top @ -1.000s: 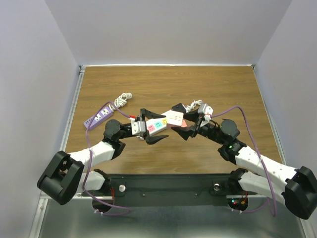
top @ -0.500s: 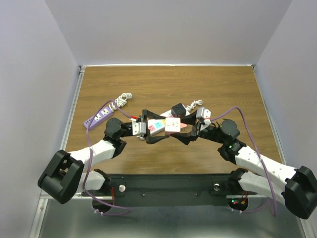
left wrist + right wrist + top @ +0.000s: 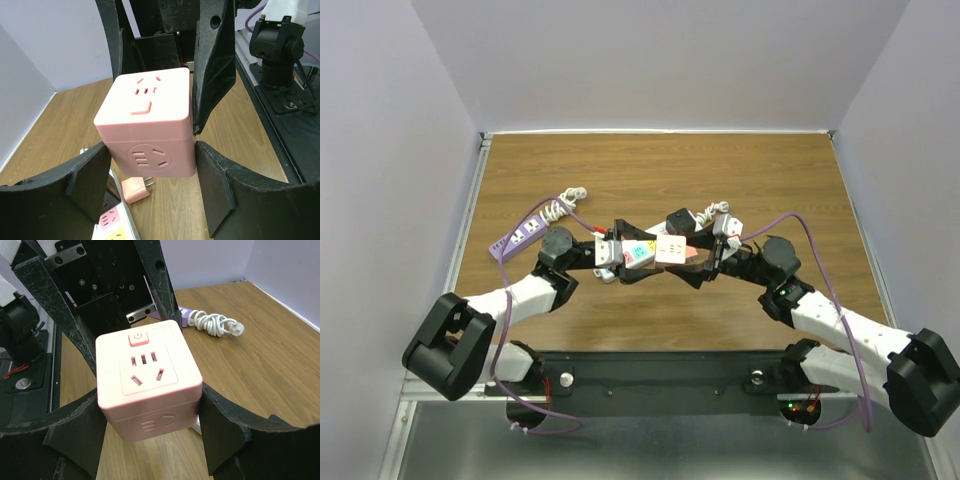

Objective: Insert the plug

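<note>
A pink cube socket hangs above the table between both grippers. My right gripper is shut on it, with both pads pressed on its sides. It also shows in the right wrist view and the left wrist view. My left gripper is shut on the same cube from the other side, with both pads touching it. A small pink plug with metal prongs lies on the wood below. It lies next to a white power strip with coloured sockets.
A purple power strip and a coiled white cord lie at the left. A black adapter and another white cord lie behind the grippers. Purple cables loop off both arms.
My right gripper has kept the pink cube in about the same place. My left gripper has closed, and its fingers now hold the cube.
</note>
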`<action>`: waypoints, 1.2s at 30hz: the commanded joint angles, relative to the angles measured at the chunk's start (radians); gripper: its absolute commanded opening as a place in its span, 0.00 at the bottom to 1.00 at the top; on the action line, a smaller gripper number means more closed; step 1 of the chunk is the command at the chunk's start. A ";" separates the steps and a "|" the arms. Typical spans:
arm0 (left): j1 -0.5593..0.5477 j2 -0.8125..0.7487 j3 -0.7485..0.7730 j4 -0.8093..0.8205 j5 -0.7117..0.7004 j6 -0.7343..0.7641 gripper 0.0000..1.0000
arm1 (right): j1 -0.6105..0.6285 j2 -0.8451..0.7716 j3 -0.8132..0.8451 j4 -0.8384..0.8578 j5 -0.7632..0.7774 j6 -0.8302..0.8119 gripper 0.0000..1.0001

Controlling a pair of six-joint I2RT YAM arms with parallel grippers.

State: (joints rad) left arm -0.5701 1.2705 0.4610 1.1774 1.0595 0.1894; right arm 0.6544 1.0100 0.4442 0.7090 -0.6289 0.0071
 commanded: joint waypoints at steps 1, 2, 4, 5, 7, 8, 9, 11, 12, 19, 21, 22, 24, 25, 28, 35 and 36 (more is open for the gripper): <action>-0.054 0.009 0.045 -0.033 0.040 0.061 0.00 | 0.027 -0.005 0.045 0.116 0.011 0.024 0.09; -0.054 0.013 0.045 -0.035 0.030 0.061 0.00 | 0.027 -0.004 0.044 0.116 0.026 0.028 0.13; -0.056 0.030 0.047 -0.033 0.001 0.051 0.00 | 0.027 -0.001 0.044 0.115 0.069 0.042 0.27; -0.056 0.047 0.050 -0.033 -0.021 0.047 0.00 | 0.028 0.007 0.044 0.115 0.093 0.045 0.35; -0.056 0.065 0.054 -0.035 -0.030 0.051 0.00 | 0.027 0.012 0.041 0.112 0.110 0.039 0.42; -0.056 0.075 0.056 -0.035 -0.030 0.051 0.00 | 0.028 0.013 0.033 0.112 0.112 0.030 0.45; -0.056 0.085 0.064 -0.035 -0.017 0.054 0.00 | 0.028 0.015 0.028 0.112 0.124 0.015 0.49; -0.056 0.110 0.071 -0.042 0.003 0.064 0.00 | 0.028 0.010 0.018 0.109 0.130 -0.021 0.54; -0.056 0.118 0.074 -0.045 0.013 0.067 0.00 | 0.027 0.007 0.010 0.109 0.132 -0.041 0.56; -0.054 0.130 0.074 -0.065 0.057 0.097 0.00 | 0.027 -0.019 -0.036 0.098 0.181 -0.124 0.71; -0.054 0.130 0.071 -0.065 0.056 0.102 0.00 | 0.028 -0.002 -0.033 0.098 0.195 -0.119 0.76; -0.054 0.135 0.071 -0.065 0.056 0.102 0.00 | 0.027 0.005 -0.033 0.096 0.201 -0.118 0.78; -0.054 0.145 0.073 -0.065 0.047 0.102 0.00 | 0.028 0.019 -0.033 0.095 0.221 -0.110 0.80; -0.054 0.150 0.073 -0.067 0.039 0.105 0.00 | 0.027 0.024 -0.033 0.095 0.230 -0.108 0.81; -0.051 0.174 0.074 -0.070 -0.007 0.101 0.00 | 0.027 0.035 -0.036 0.093 0.258 -0.099 0.89; -0.039 0.231 0.084 -0.074 -0.004 0.096 0.00 | 0.024 0.010 -0.081 0.093 0.342 -0.173 1.00; -0.039 0.231 0.079 -0.076 0.002 0.099 0.00 | 0.022 -0.004 -0.090 0.093 0.353 -0.205 1.00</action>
State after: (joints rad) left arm -0.6132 1.5127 0.5060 1.0569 1.0389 0.2787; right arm 0.6807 1.0489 0.3801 0.7231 -0.3641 -0.1181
